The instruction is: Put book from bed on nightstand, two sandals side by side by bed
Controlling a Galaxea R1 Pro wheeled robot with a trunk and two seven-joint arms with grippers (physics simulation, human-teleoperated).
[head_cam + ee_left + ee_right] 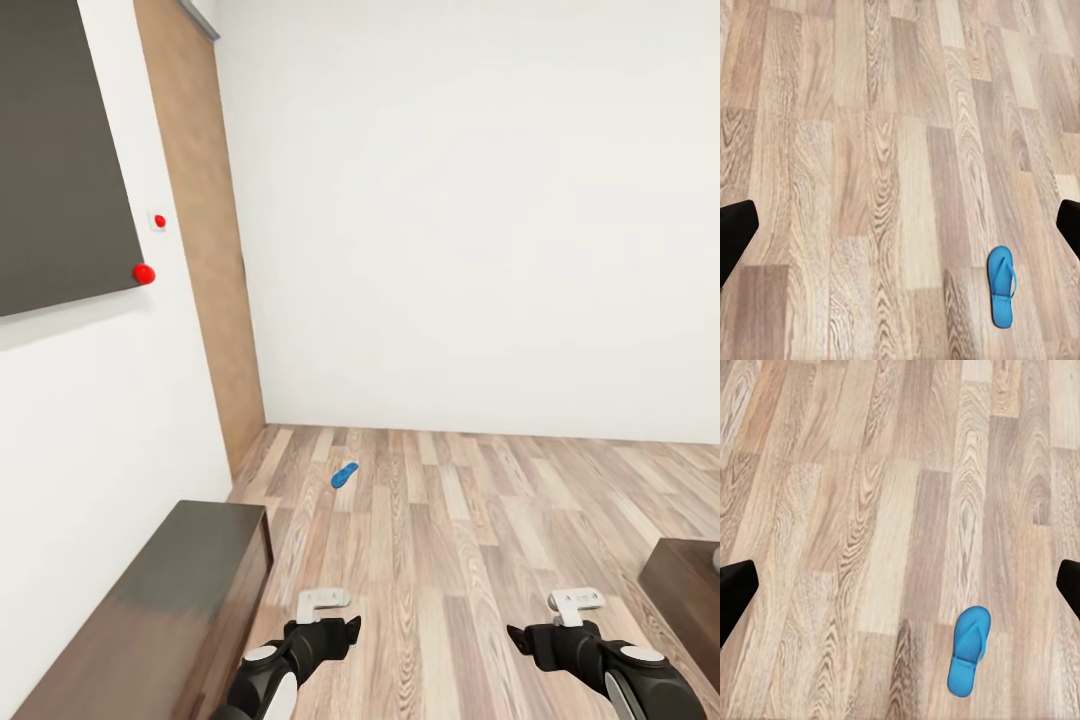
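- Sandal first: one bright blue flat sandal with a narrow sole and blue thong straps (344,474) lies alone on the light wood-plank floor (470,540), well ahead of the robot and near the corner where the brown wood wall panel (205,250) meets the white wall.
- Both wrist views show what looks like that same sandal (1002,286) (968,652) lying sole-down, straps up, with bare planks all around it.
- Left end effector (340,615) hangs low over the floor; in its wrist view the dark fingertips (735,232) sit at opposite edges, so the jaws stand wide apart and hold nothing.
- Right end effector (530,620) is likewise spread, with one dark fingertip (735,589) at each edge, and empty.
- Handling, as a judgement: the sandal should be light and somewhat flexible, likely to slide on smooth planks if nudged; pinching across the narrow sole at mid-length, or under the strap, seems safest.
- Dark-brown glossy cabinet top (150,590) stands against the wall at the robot's left; another dark wooden corner (685,580) shows at the right.
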